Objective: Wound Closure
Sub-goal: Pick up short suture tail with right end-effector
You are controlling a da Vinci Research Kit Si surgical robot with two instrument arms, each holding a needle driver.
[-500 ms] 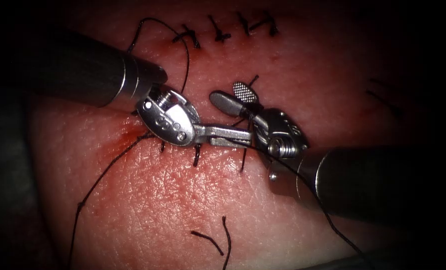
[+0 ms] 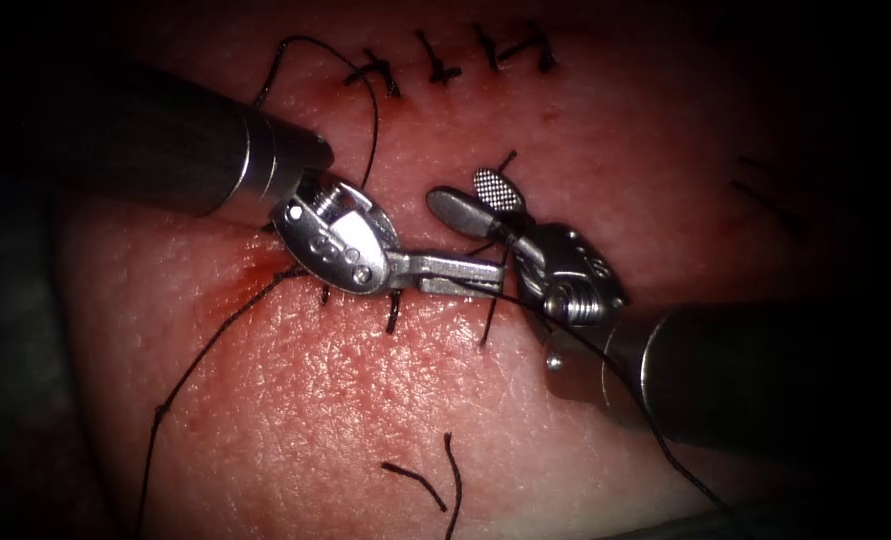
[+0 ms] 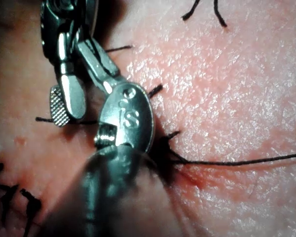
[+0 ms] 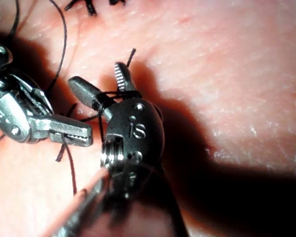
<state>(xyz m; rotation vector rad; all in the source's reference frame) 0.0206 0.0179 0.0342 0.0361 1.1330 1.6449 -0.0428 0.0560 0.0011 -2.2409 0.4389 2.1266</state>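
Pork tissue [image 2: 365, 400] fills my bench; my left tool [image 2: 455, 272] pinches the thread [image 2: 205, 350] over the cut, my right tool [image 2: 475, 198] gapes, thread looped round its jaws

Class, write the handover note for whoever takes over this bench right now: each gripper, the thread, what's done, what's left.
Left gripper: shut on the thread, over the cut.
Right gripper: open, thread looped around its jaws, gripping nothing.
Needle: not seen.
Done: a row of tied stitches on the far tissue; stitches across the cut under the grippers; two cut ends of thread lie near.
Left: this knot isn't tight.
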